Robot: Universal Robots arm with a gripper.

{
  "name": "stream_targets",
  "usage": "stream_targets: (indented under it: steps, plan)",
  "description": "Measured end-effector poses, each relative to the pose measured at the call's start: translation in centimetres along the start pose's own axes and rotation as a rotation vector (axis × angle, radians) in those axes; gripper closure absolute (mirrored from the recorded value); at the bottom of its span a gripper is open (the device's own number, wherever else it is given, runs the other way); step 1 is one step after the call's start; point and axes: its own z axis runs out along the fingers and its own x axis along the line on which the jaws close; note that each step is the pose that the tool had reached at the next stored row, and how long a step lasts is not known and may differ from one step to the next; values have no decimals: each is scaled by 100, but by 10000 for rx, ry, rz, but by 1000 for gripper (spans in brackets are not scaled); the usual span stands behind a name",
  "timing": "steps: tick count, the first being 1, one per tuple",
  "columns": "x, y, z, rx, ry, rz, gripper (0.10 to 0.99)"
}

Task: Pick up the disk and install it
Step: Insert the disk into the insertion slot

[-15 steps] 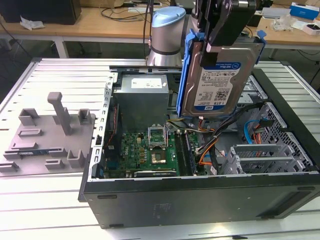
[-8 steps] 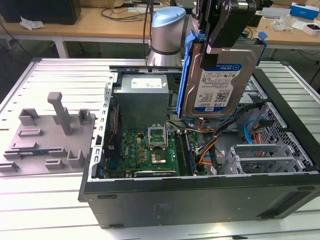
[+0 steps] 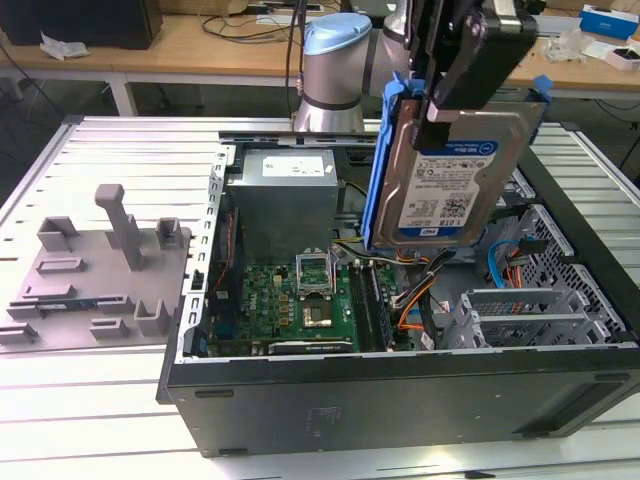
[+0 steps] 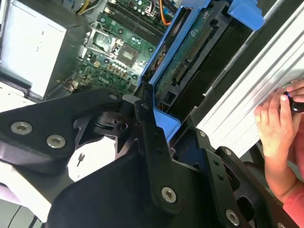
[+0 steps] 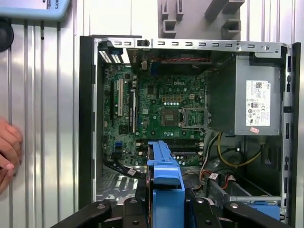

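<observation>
— One flat thing is in the air. What is it?
— It is the disk (image 3: 455, 185): a rectangle of silver-grey metal with a white-and-blue label, framed in smooth blue plastic. The black gripper (image 3: 440, 108) pinches its upper edge, and it hangs nearly upright above the open computer case (image 3: 400, 405).
— And underneath?
— The green motherboard (image 3: 300, 295), beside a boxy grey power supply (image 3: 285, 200).

The claw (image 3: 436, 120) covers the disk's (image 3: 452, 195) top; a picture edge crops a hand (image 5: 7, 151).
</observation>
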Motion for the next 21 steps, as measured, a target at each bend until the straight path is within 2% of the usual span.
stream_targets:
  steps: [4,6,8,9,13,16,18,21]
  plan:
    - [119,-88,24,0,1,-1,718]
    - [135,-128,34,0,0,0,718]
    - [162,-262,54,0,0,-1,718]
    - [172,-304,61,0,0,0,718]
    - [196,-413,79,0,-1,-1,718]
    - [219,-523,92,0,1,1,718]
    - [249,-702,106,0,0,0,718]
    - [291,-879,126,0,0,0,718]
